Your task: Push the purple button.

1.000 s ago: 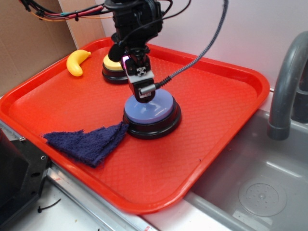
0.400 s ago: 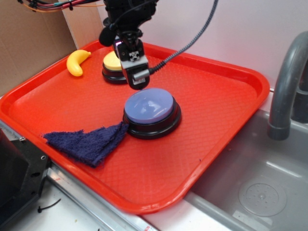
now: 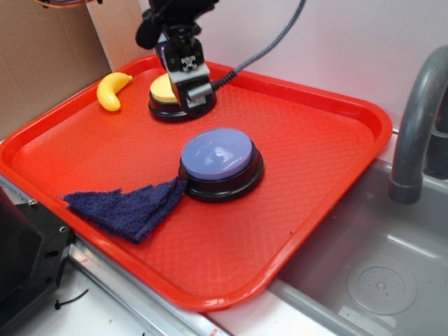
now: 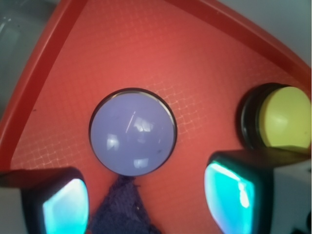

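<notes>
Purple button (image 3: pixel 216 154) sits near the middle of the red tray (image 3: pixel 329 126), dome up, black base flat on the tray floor. Only the dark blue cloth touches it. Wrist view shows the dome (image 4: pixel 132 131) fully exposed between the two fingers, glossy, no visible sign of being pressed.

End effector (image 3: pixel 198 99) hangs above the tray, well apart from the purple button and up toward the tray's back edge, overlapping the yellow button (image 3: pixel 165 89) in the exterior view. Whether it touches the yellow one cannot be told from that view; in the wrist view the yellow dome (image 4: pixel 285 119) lies off to the right, clear of the fingers. Fingers (image 4: pixel 229 192) stand wide apart, holding nothing.

Progress, as a judgement: no gripper contact with the purple button at this moment, so the frames alone do not show a press. If one is not yet made, what is left is to bring the end effector over the purple dome, descend and push down. The elevated, offset pose would also fit a finished press; the pictures cannot settle it.

Count:
- purple button: 1
- yellow button: 1
- toy banana (image 3: pixel 112 89): 1, back left corner of tray
- dark blue cloth (image 3: pixel 129 206): 1, its tip touching the purple button's base
- tray: 1
- sink (image 3: pixel 371 273) with faucet (image 3: pixel 413 119): 1, right of tray
</notes>
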Tool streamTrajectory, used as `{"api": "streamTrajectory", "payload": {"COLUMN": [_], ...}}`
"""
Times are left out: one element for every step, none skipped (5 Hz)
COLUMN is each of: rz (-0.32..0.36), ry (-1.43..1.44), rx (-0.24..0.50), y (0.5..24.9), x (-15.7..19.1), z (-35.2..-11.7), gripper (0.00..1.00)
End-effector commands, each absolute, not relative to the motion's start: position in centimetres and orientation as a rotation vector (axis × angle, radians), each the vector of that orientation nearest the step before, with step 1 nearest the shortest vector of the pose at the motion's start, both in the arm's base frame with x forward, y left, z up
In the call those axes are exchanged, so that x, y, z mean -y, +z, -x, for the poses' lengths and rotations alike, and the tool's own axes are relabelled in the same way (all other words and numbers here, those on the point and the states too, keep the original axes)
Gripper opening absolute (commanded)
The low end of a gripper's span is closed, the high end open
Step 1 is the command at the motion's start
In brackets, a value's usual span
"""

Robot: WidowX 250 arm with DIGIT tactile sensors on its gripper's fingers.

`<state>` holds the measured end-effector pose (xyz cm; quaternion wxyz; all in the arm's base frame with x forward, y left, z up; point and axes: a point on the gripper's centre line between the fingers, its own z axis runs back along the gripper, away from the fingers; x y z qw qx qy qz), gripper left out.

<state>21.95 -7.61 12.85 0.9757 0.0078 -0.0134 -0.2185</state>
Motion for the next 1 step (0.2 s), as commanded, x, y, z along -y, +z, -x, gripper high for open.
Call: {"api": "streamTrajectory", "payload": {"rz": [-0.027], "ry": [-0.435], "rx": [0.122], "y": [16.68], "x": [8.34], "z": [-21.58], "gripper": [1.0]}}
